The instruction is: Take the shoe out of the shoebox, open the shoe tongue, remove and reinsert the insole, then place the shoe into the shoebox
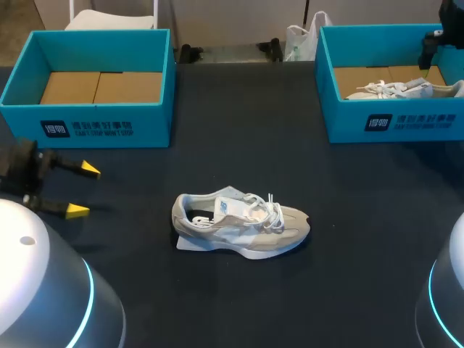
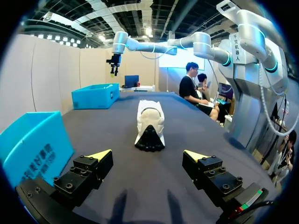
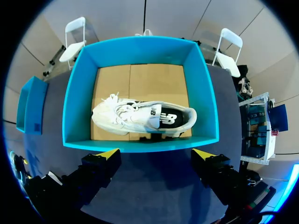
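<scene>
The shoe (image 1: 243,225) (image 2: 149,123), beige and grey with white laces, stands on its sole near the middle of the dark table (image 1: 326,275), toe to the right and heel to the left, with a pale flat piece showing under its heel end. The left gripper (image 1: 83,190) (image 2: 147,156) is low over the table at the near left, well apart from the shoe, its yellow-tipped fingers spread wide with nothing between them and pointing at the shoe's heel. At the far left sits a teal shoebox (image 1: 87,119) (image 2: 32,140) showing only its brown cardboard floor. At the far right is a second teal shoebox (image 1: 395,123) (image 3: 140,144) (image 2: 96,95), and inside it a white shoe (image 1: 402,89) (image 3: 145,116) stands on its sole on the cardboard, toe to the left. The right gripper (image 1: 430,49) (image 3: 156,153) (image 2: 114,65) hangs high above that right-hand box, looking straight down into it, its fingers wide apart and holding nothing.
</scene>
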### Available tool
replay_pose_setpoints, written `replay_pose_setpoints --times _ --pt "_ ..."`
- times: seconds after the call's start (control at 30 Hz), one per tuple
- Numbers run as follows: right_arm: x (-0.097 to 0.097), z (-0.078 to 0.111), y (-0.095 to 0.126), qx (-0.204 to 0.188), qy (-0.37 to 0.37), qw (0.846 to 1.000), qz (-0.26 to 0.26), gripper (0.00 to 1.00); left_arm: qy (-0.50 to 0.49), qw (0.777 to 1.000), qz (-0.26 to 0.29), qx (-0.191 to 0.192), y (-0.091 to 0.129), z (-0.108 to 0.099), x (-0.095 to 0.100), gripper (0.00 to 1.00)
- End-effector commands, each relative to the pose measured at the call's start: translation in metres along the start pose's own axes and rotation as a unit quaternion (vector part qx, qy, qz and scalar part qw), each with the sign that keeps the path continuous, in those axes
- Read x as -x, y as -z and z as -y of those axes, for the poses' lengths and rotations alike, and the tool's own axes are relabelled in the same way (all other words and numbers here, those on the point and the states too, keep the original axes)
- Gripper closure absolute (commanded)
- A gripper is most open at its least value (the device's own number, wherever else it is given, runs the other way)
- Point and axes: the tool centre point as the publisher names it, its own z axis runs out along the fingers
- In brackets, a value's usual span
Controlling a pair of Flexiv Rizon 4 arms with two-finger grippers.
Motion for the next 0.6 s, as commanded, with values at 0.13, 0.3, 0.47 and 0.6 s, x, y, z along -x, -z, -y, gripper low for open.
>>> replay_pose_setpoints --times 0.13,0.3,0.47,0.6 --pt "0.0 -0.001 0.0 -0.001 0.0 1.0 0.0 0.0 0.008 1.0 -0.002 -0.008 -0.045 0.001 -0.004 0.0" --pt "0.0 -0.001 0.0 -0.001 0.0 1.0 0.0 0.0 0.009 1.0 -0.004 -0.01 -0.072 0.004 -0.011 0.0" --pt "0.0 -0.001 0.0 -0.001 0.0 1.0 0.0 0.0 0.006 1.0 -0.002 -0.011 -0.093 0.004 -0.015 0.0" --pt "0.0 -0.001 0.0 -0.001 0.0 1.0 0.0 0.0 0.006 1.0 0.001 -0.014 -0.103 0.003 -0.017 0.0"
